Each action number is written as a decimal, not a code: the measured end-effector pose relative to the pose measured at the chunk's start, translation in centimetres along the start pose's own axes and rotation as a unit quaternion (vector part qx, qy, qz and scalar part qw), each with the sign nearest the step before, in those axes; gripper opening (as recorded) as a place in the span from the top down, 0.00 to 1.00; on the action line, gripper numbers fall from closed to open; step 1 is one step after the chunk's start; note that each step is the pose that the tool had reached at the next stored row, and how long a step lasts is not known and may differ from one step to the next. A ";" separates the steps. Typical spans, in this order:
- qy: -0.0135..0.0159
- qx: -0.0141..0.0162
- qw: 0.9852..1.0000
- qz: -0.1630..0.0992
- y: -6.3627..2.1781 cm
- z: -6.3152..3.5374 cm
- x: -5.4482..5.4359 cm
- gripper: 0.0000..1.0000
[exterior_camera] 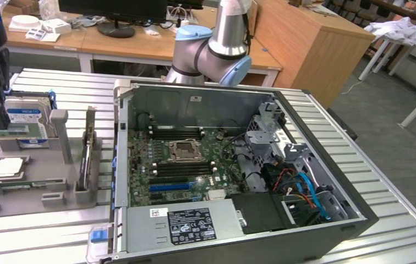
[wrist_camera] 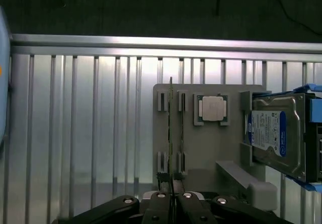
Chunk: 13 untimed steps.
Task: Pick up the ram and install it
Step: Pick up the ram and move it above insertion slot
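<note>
Above slatted table (wrist_camera: 75,133), cropped gripper (wrist_camera: 172,196) pinches ram (wrist_camera: 171,128), seen edge-on.

You have a ribbed metal table (exterior_camera: 388,181) carrying two things. An open computer case (exterior_camera: 186,102) lies on its side toward the exterior view's right, and a grey parts holder (exterior_camera: 32,206) sits just beside it on the exterior view's left, flat on the slats.
</note>
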<state>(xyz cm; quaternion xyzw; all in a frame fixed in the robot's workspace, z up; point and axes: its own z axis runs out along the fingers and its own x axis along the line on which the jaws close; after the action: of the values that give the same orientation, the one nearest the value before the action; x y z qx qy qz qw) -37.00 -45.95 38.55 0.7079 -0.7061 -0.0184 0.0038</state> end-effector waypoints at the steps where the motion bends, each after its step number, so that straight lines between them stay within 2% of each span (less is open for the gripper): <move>1: 0.000 0.000 1.000 0.000 0.01 -0.26 0.0 0.88; 9: 0.000 0.000 1.000 0.000 0.06 -1.79 0.0 0.88; 13: 0.000 0.000 1.000 0.000 0.07 -1.98 0.0 0.88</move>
<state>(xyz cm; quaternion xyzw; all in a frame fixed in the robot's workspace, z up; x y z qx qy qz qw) -37.00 -45.95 40.53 0.7078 -0.7061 -0.0183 0.0037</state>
